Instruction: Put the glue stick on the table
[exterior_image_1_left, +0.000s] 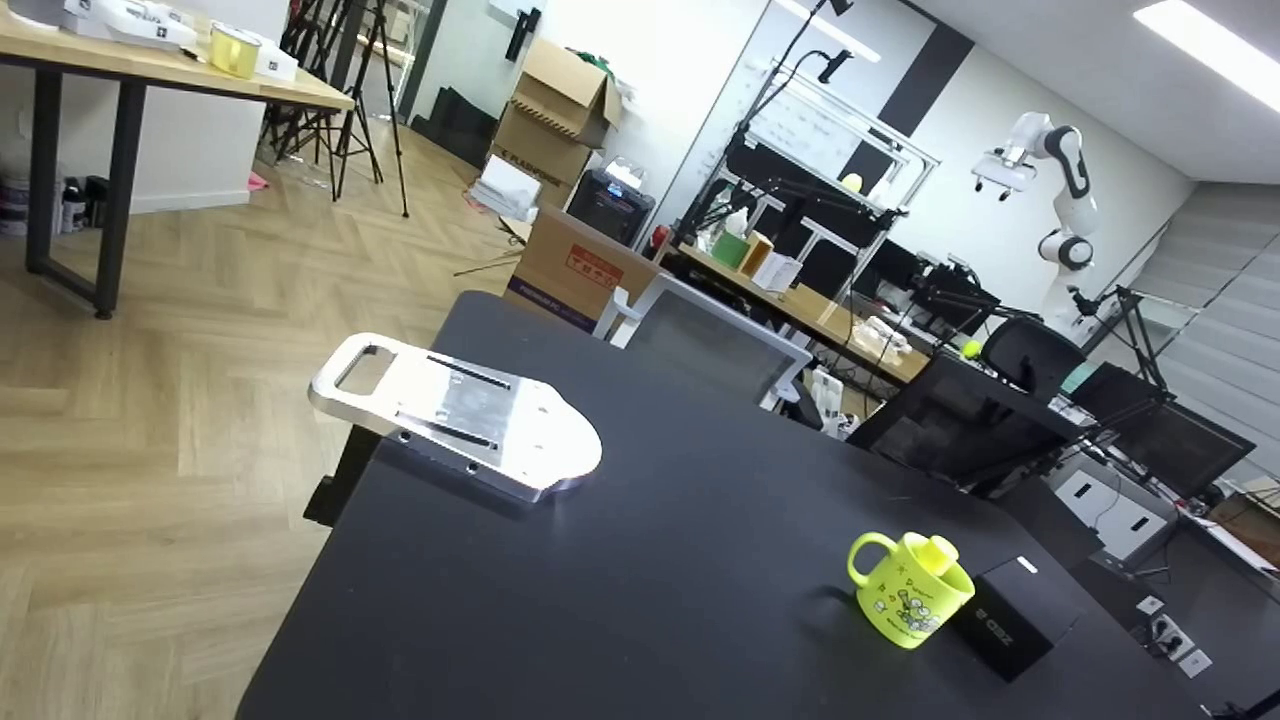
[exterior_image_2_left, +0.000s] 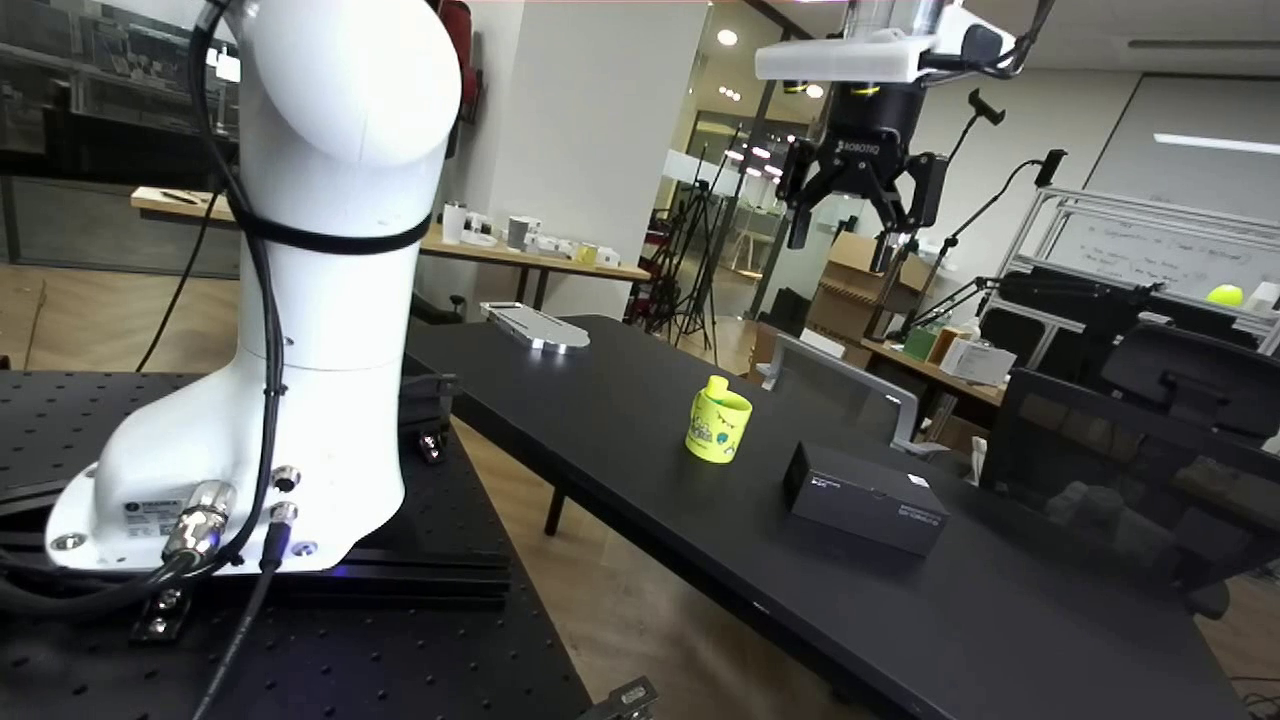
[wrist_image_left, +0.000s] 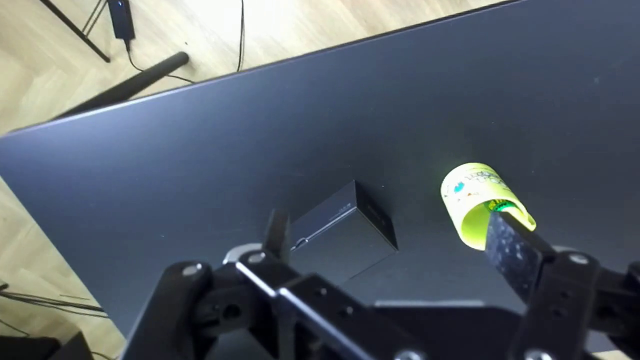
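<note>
The glue stick stands inside a yellow-green mug, its yellow top showing above the rim. The glue stick and mug also show in an exterior view. In the wrist view, the glue stick's green and yellow body shows inside the mug, partly hidden by a finger. The mug stands on the black table. My gripper is open and empty, high above the table. In the wrist view, my gripper has its fingers wide apart.
A black box lies on the table beside the mug. A silver metal plate lies at the table's far end, overhanging its edge. A grey chair stands along one side. The robot base stands on a separate black perforated platform.
</note>
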